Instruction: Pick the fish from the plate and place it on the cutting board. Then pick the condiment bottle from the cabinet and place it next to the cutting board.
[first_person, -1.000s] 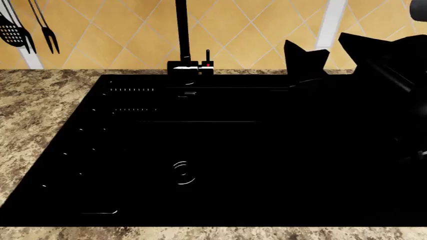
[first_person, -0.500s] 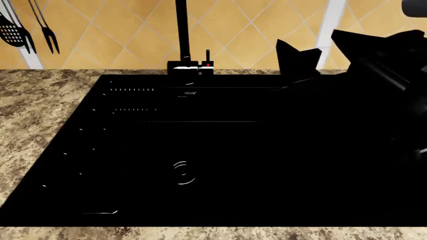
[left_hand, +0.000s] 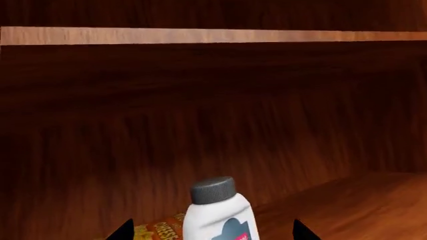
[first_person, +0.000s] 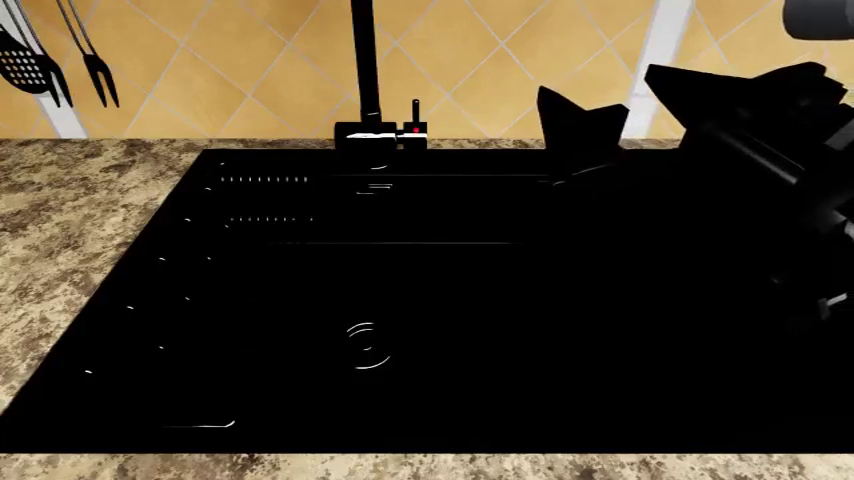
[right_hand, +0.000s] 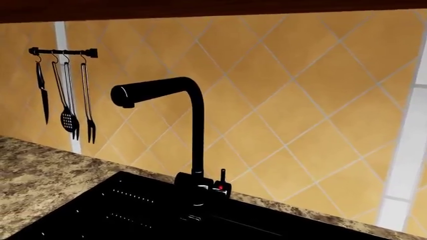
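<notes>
Left gripper (left_hand: 210, 235) jaws spread wide around condiment bottle (left_hand: 219, 212) in cabinet (left_hand: 213, 115); right jaws' state unclear

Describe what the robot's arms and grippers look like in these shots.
The right arm is matte black and angular, with pointed jaws and a grey rounded part near the top corner. Of the left gripper only two black pointed tips show. No cables or markings are visible.

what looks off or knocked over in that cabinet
Nothing looks spilled or damaged. The condiment bottle stands upright on the cabinet shelf between the left gripper's fingertips, with an orange packet behind it.
</notes>
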